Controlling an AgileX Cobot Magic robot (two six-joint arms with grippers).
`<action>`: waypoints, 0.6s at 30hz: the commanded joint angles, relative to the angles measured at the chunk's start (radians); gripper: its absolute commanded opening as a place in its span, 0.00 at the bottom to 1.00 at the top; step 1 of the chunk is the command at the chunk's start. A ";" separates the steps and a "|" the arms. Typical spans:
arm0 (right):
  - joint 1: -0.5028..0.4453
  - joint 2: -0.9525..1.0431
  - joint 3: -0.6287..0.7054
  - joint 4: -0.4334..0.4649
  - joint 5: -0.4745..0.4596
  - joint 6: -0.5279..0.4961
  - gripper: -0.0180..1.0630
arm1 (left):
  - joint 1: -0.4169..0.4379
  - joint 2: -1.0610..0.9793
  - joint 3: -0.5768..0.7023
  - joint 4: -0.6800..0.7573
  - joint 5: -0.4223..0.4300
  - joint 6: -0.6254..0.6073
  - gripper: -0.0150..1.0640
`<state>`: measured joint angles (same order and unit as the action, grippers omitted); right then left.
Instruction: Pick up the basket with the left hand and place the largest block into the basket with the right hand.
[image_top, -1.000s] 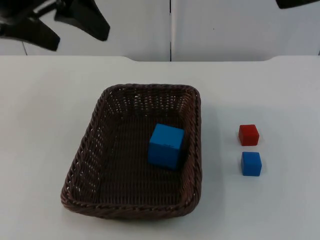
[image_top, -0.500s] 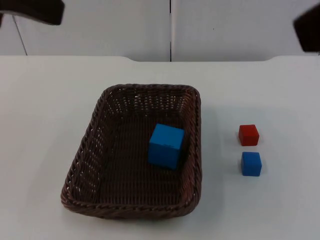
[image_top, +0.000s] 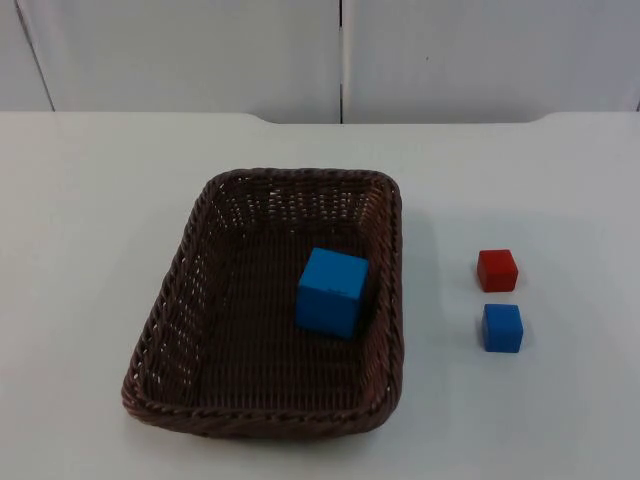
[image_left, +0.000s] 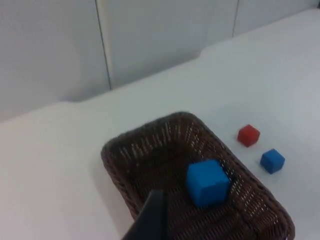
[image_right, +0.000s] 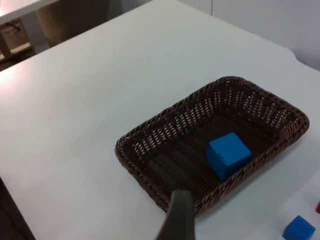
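- Left gripper (image_left: 150, 220) hangs high over the table, looking down at the near wall of the basket; one black fingertip is all that can be made out, so I cannot tell how its fingers stand, and it grips nothing.
- Right gripper (image_right: 177, 217) is likewise raised well above the table beside the basket, one dark fingertip visible — its fingers' state cannot be told either, and it carries nothing.
- Basket (image_top: 170, 300), dark brown wicker and rectangular, sits flat on the white table (image_top: 80, 200), not lifted by either arm.
- Large blue block (image_top: 332, 291) lies inside the basket, on its floor close to the wall that faces the loose cubes. It is plainly the biggest of the three, so the placing part of the task looks done — both arms being up and clear fits a finished job, as I judge it.
- Small red block (image_top: 497, 269) and small blue block (image_top: 502, 327) stand on the table well apart from the basket, just beside each other; they are not wanted in it.
- No brand, label or writing can be read on the basket, the blocks or the table.
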<state>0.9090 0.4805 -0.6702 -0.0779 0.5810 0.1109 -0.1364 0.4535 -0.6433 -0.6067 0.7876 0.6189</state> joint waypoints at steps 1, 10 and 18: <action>0.004 -0.033 0.017 0.001 -0.002 0.000 0.64 | -0.002 -0.052 0.013 0.029 0.019 -0.024 0.84; 0.004 -0.137 0.092 0.001 0.031 0.000 0.64 | -0.002 -0.240 0.040 0.301 0.137 -0.305 0.84; 0.004 -0.172 0.095 0.001 0.077 0.000 0.64 | -0.002 -0.340 0.040 0.364 0.233 -0.358 0.84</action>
<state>0.9090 0.3225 -0.5795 -0.0779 0.6438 0.1109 -0.1364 0.1327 -0.6072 -0.2555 1.0030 0.2751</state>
